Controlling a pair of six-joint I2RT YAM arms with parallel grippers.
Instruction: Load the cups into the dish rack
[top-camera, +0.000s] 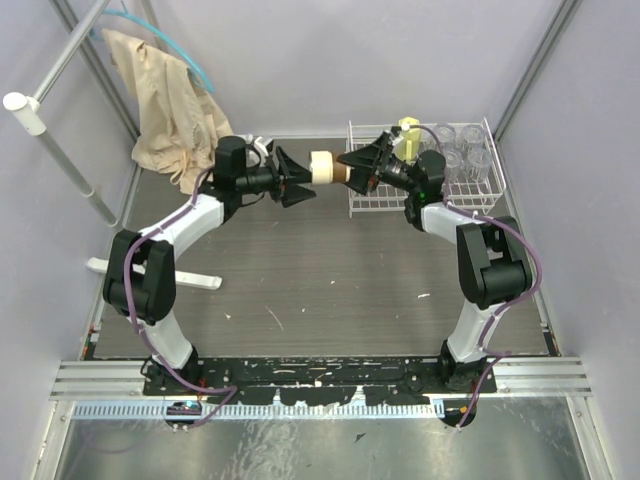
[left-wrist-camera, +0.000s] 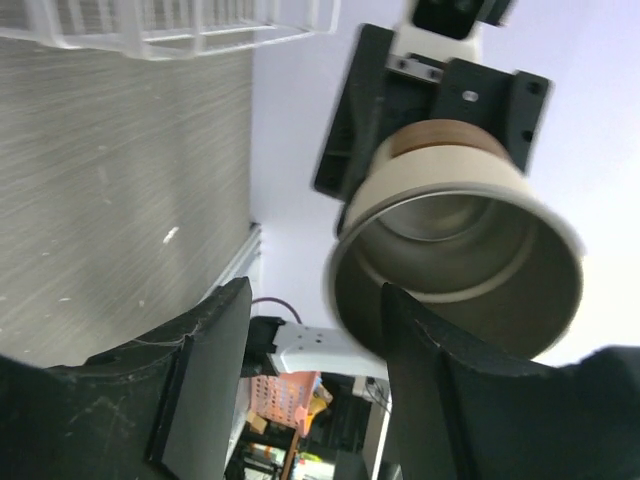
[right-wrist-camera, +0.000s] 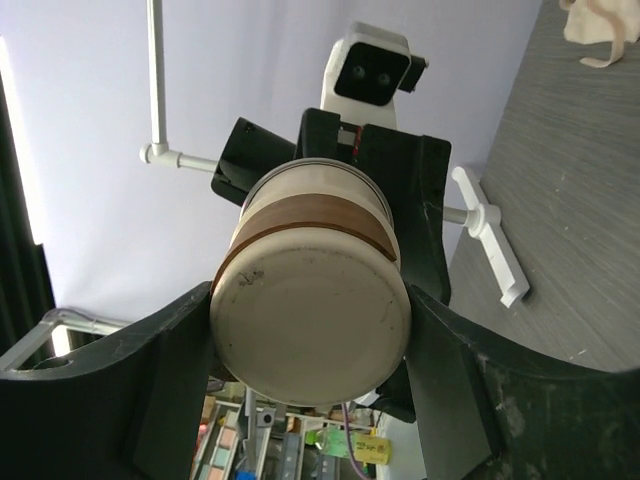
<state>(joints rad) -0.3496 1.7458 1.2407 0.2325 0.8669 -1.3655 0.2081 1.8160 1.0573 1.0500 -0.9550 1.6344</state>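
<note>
Dish rack (top-camera: 366, 206) sits at 1 o'clock on the table, white wire, low sides.
- Far right corner of the rack: clear tumblers (top-camera: 470, 136) packed close together, four as far as I can count.
- Rack's 12 o'clock edge: pale yellow mug (top-camera: 408, 131), upright. The right arm hides part of it, and I cannot tell whether it is inside the wire.
- Near half of the rack: the wrist covers part of it, the left part is empty.

Brown-banded cup (top-camera: 323, 167): cream with a brown band. It is in the air between the two arms, just off the rack's 9 o'clock side and lying on its side. The mouth faces the left arm, the base faces the right. Inside shows bare metal, nothing in it.

Right gripper (top-camera: 351, 171): fingers pressed against both sides of the cup at its base end, clamped on it.

Left gripper (left-wrist-camera: 316, 298): fingers spread apart at the cup's mouth. One is well off the rim. The other overlaps the rim in the left wrist view, contact unclear.

Beige cloth (top-camera: 170, 105) hangs at 11 o'clock.
</note>
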